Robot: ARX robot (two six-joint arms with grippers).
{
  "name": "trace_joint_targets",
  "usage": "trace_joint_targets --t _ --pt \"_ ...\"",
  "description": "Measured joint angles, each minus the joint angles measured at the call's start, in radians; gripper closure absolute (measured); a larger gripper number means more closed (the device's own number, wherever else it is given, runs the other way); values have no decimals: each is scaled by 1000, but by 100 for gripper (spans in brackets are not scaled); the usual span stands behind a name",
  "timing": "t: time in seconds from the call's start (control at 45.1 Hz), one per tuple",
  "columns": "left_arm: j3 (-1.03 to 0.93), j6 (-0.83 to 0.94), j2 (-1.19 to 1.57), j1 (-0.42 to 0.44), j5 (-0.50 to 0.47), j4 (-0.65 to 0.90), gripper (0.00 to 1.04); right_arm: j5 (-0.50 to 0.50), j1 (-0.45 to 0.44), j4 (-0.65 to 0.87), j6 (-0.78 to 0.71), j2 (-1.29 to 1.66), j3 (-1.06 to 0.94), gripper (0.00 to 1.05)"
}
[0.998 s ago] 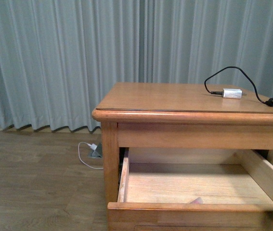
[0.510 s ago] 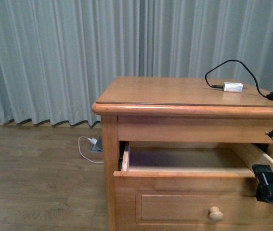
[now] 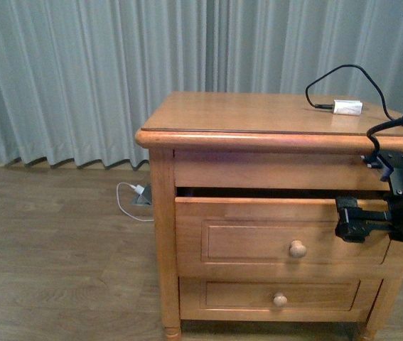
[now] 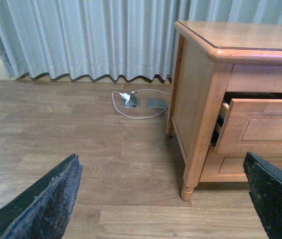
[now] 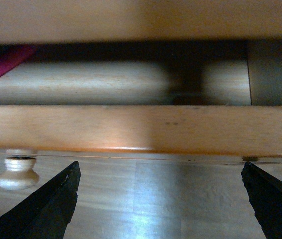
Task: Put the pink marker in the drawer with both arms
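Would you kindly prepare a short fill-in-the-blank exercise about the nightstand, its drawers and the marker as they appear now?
1. The upper drawer stands slightly ____.
2. In the right wrist view, the pink marker lies ____ that drawer.
3. The white adapter rests on the nightstand's ____.
4. The lower drawer is fully ____.

Missing words: open; inside; top; closed

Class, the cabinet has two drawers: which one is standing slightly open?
The upper drawer, the wider one beside the right claw. A dark gap shows above its front, while the lower drawer sits flush.
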Motion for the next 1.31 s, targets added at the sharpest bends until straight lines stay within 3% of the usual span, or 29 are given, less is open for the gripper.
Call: trace_joint_targets --t 0.111,0.288,0.577,0.843,1.308 --pt "0 0 0 0 0 0 6 -13 7 72 -2 31 11 8" --pt "0 0 0 0 0 0 6 -40 10 308 2 100 10 8" --pt "0 0 0 0 0 0 6 -40 11 466 28 115 -7 8" --pt "0 0 0 0 0 0 6 -60 11 412 5 74 -43 8" --pt "0 0 0 0 0 0 6 -48 -35 154 -27 -396 -293 8"
